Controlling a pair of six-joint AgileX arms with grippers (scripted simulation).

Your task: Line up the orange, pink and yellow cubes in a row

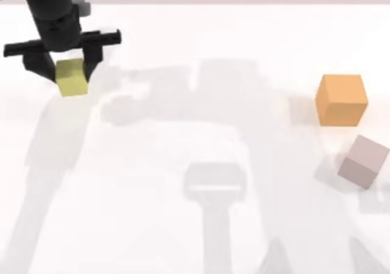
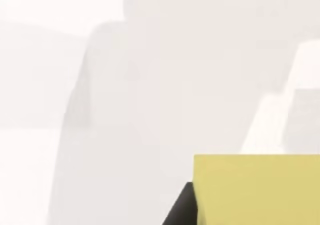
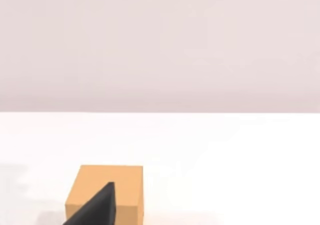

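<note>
No text, label, brand, number or sign can be read anywhere in these views; every surface that shows is plain and unmarked.

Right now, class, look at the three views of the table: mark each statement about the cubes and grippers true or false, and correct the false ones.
1. The left gripper straddles the yellow cube. True.
2. The orange cube sits at the table's left. False: at its right.
3. The pink cube rests on the orange cube. False: it sits beside it on the table.
4. The three cubes already form a row. False: yellow is far left.
</note>
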